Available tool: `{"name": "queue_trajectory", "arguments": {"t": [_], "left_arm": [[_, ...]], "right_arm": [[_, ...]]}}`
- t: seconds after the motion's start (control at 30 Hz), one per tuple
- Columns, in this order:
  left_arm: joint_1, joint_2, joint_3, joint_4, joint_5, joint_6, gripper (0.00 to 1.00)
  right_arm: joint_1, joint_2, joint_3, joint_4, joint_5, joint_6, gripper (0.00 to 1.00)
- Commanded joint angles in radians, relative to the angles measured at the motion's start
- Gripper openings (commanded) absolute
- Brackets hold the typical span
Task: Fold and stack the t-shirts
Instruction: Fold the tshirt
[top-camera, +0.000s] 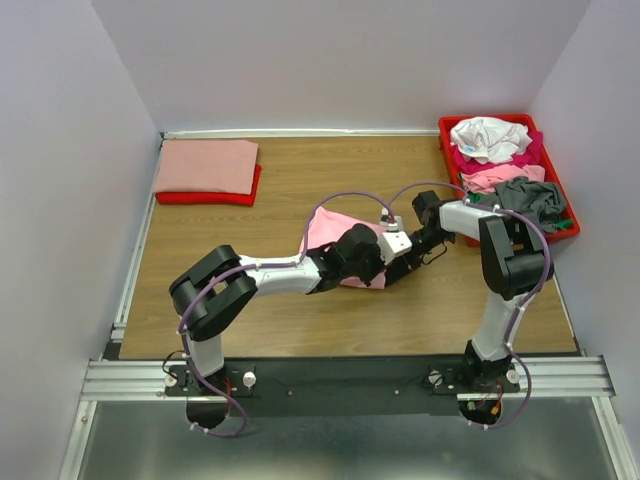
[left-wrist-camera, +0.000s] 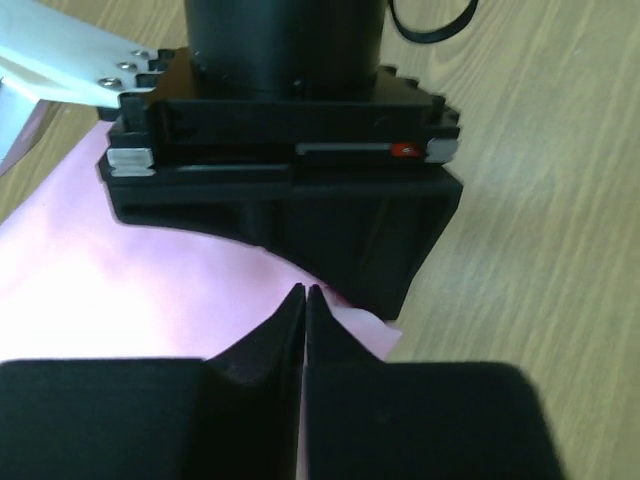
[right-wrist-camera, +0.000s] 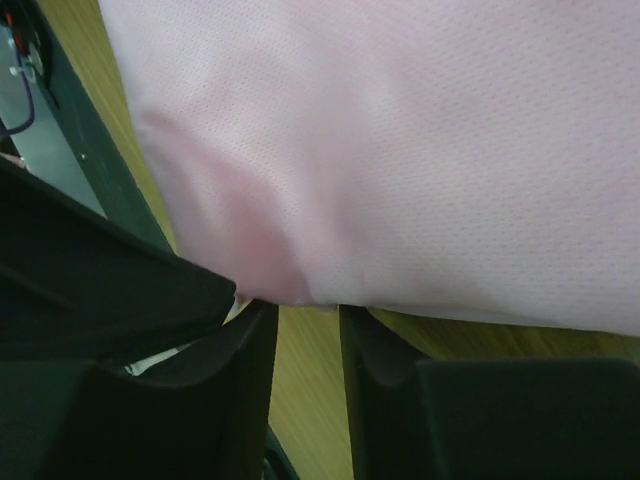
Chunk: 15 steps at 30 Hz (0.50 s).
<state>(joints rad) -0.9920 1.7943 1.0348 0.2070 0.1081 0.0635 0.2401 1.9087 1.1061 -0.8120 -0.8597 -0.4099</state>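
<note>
I count two arms meeting at mid-table over one light pink t-shirt (top-camera: 330, 228), which lies flat on the wood.

The left gripper (left-wrist-camera: 305, 296) has its fingers pressed together at the shirt's near corner. I cannot tell whether any cloth is nipped between them. The right gripper (right-wrist-camera: 308, 318) stands released, with bare wood showing through the gap and the shirt's edge just past its tips.

At the far left sits one folded shirt, a salmon one (top-camera: 205, 165) lying on a red tray (top-camera: 210, 197). At the far right, one red tray (top-camera: 487, 118) holds a loose heap in which I make out four pieces: white (top-camera: 490, 138), magenta (top-camera: 530, 150), pink (top-camera: 500, 178) and grey (top-camera: 535, 200).

The table (top-camera: 300, 320) is wood-grain, with a metal rail (top-camera: 350, 375) along its near edge. Plain pale walls (top-camera: 350, 60) close it in on three sides.
</note>
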Motion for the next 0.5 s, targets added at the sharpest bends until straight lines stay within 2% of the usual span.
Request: {"name": "queue_trajectory", "arguments": {"t": [0.0,0.03,0.07,0.17,0.3,0.43,0.47], "left_arm": [[-0.004,0.005,-0.027,0.061,0.093,-0.025,0.2],[-0.002,0.008,-0.033,0.066,0.106,-0.028,0.2],[-0.002,0.013,-0.045,0.075,0.129,-0.03,0.29],[-0.004,0.031,-0.071,0.095,0.174,-0.037,0.4],[-0.002,0.042,-0.093,0.135,0.183,-0.05,0.62],[-0.002,-0.042,-0.136,0.189,0.099,-0.06,0.65],[0.004,-0.111,-0.151,0.202,0.059,-0.089,0.66]], "right_arm": [[-0.012,-0.019,0.026,-0.035,0.039,-0.024,0.4],[-0.016,-0.036,0.031,-0.036,0.065,-0.023,0.41],[-0.022,-0.065,0.037,-0.036,0.091,-0.021,0.44],[-0.051,-0.112,0.052,-0.041,0.192,-0.021,0.51],[-0.096,-0.143,0.09,-0.041,0.258,-0.027,0.53],[-0.13,-0.097,0.152,-0.029,0.226,-0.001,0.55],[-0.128,-0.073,0.164,0.0,0.222,0.015,0.55]]}}
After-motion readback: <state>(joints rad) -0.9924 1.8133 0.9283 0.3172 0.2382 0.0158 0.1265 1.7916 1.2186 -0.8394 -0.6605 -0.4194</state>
